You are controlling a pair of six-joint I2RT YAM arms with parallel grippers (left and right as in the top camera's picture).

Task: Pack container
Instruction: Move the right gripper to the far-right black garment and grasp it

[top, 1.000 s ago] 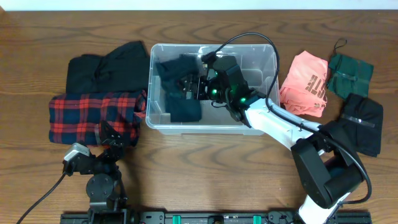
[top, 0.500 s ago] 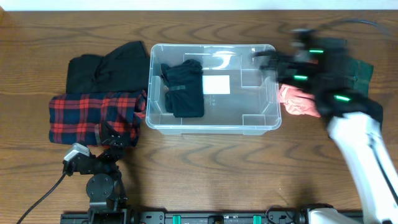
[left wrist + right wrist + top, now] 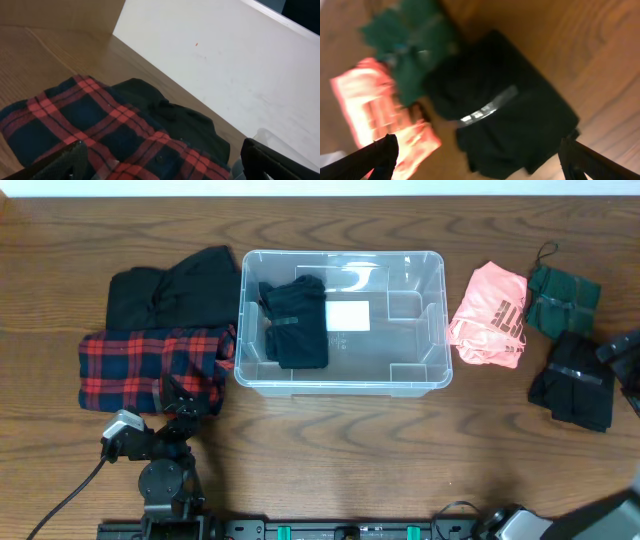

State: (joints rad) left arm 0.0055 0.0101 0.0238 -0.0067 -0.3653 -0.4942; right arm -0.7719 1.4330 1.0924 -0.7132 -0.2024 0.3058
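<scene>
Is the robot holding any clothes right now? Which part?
No, nothing is held. The left gripper is open and empty by the plaid shirt; the right gripper is open and empty by the black garment.

So the container (image 3: 342, 321) is a clear rectangular plastic bin sitting upright mid-table, rounded corners, thick rim, white label on its base, dark clothing inside its left half.

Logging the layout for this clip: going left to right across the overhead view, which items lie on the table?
red plaid garment → container → pink garment. Items overlapping these in the order are left out.
</scene>
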